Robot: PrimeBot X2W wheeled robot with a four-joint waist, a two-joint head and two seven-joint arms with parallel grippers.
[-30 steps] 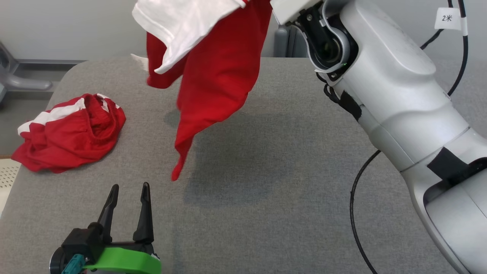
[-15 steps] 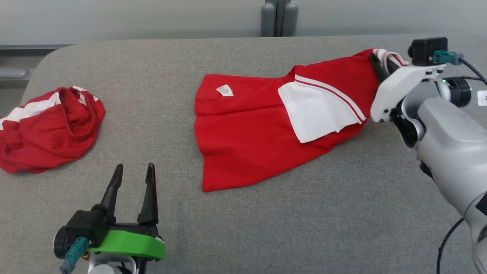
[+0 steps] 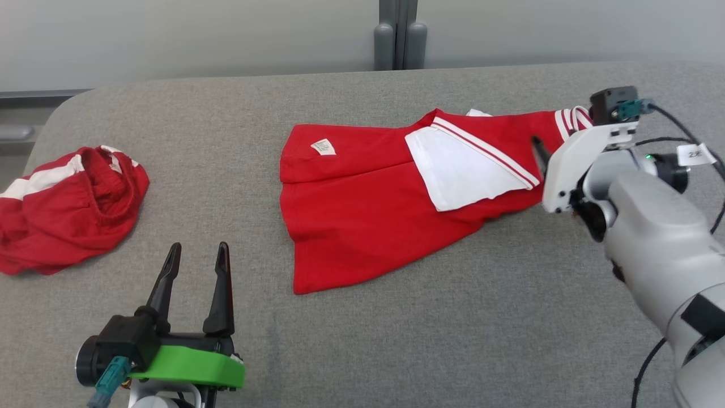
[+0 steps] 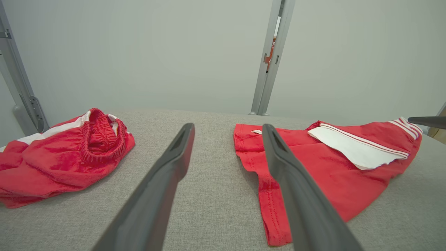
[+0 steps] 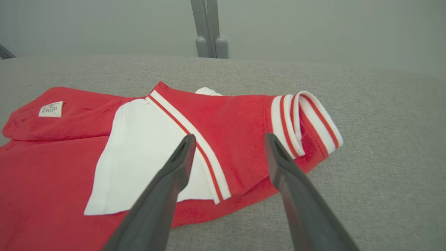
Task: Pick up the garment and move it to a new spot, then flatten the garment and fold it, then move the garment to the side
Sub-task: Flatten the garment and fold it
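The garment (image 3: 362, 221), red with a white panel and striped trim, lies spread on the grey table (image 3: 453, 340); a small label faces up near its left end. In the right wrist view my right gripper (image 5: 230, 138) stands open just over the garment's (image 5: 237, 122) striped right end, holding nothing. In the head view that right gripper (image 3: 546, 144) sits at the same end, partly behind its white mount. My left gripper (image 3: 199, 247) is open near the table's front left, clear of the cloth. The left wrist view shows the left gripper (image 4: 227, 127) open, with the garment (image 4: 331, 174) to its right.
A second red and white garment (image 3: 68, 209) lies crumpled at the table's left edge, also seen as a heap (image 4: 62, 153) in the left wrist view. A grey post (image 3: 395, 34) stands behind the table against a pale wall. Cables hang by my right arm.
The garment hung high from my shut right gripper; it now lies on the table and the right gripper has opened and let it go. The head camera has shifted. The left gripper is unchanged.
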